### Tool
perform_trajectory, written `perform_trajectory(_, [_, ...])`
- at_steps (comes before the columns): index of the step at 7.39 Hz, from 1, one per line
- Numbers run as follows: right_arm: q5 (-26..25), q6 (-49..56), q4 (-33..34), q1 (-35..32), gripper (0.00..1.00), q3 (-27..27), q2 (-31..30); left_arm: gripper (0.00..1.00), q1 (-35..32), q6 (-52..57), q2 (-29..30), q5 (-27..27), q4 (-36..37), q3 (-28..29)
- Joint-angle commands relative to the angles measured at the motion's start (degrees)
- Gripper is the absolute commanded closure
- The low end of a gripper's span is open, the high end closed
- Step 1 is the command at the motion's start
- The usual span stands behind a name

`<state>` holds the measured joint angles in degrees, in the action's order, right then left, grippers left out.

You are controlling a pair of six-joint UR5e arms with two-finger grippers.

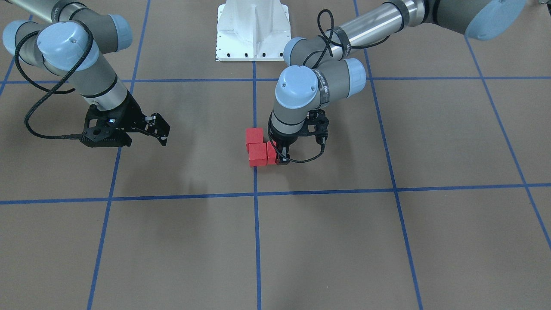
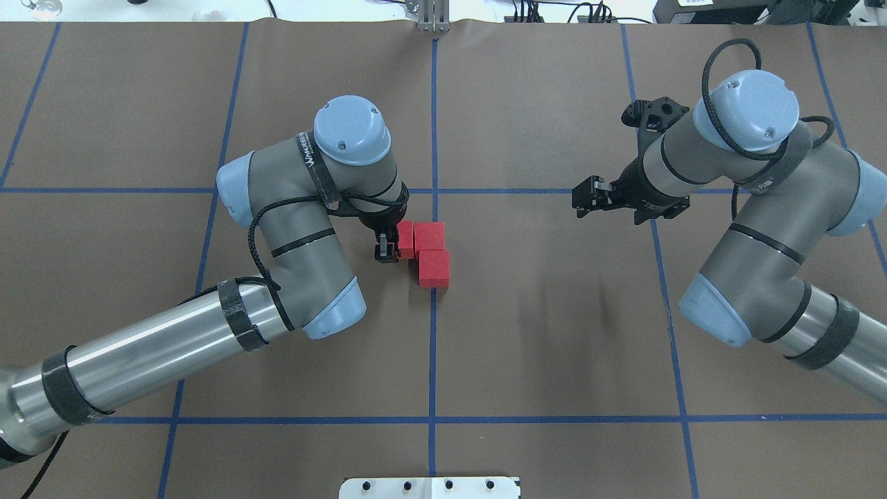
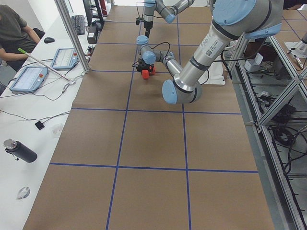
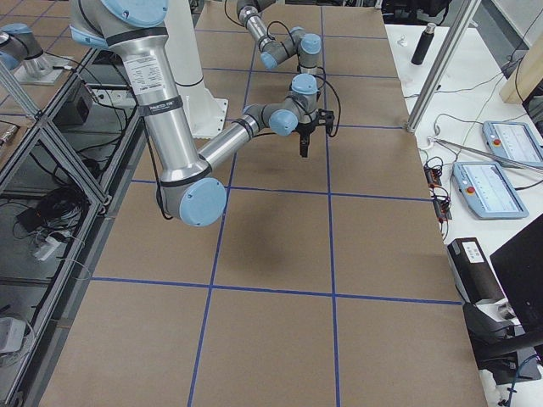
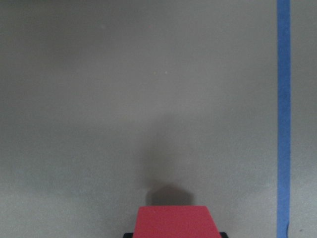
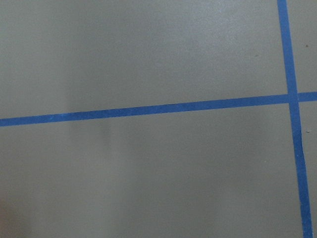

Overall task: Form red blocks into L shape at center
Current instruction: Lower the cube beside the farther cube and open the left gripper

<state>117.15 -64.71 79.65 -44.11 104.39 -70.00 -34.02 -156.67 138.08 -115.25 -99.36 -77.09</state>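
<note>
Three red blocks lie together at the center, on the middle vertical blue line (image 2: 433, 333) of the brown floor. One block (image 2: 434, 268) sits nearest the robot's base and a second (image 2: 429, 236) touches its far side. The third (image 2: 407, 238) stands against the second's left side, which gives an L outline. My left gripper (image 2: 393, 246) reaches straight down and is shut on this third block (image 5: 173, 222), which fills the bottom of the left wrist view. My right gripper (image 2: 585, 197) hangs open above bare floor well to the right, with nothing in it.
The white robot base (image 1: 252, 30) stands at the table's edge behind the blocks. Blue tape lines (image 6: 148, 110) cross under the right wrist. A side bench carries tablets (image 3: 29, 79) and a bottle (image 3: 19, 151), and a person (image 3: 14, 28) sits at it.
</note>
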Motion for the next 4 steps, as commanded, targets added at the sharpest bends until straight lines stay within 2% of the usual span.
perform_trajectory(1, [-0.08, 0.19, -0.02, -0.01, 0.0, -0.06, -0.05, 1.0, 0.01, -0.9, 0.26, 0.03, 0.04, 0.18])
perform_trajectory(4, [-0.08, 0.37, -0.02, -0.01, 0.0, -0.15, -0.05, 1.0, 0.09, -1.0, 0.35, 0.03, -0.05, 0.8])
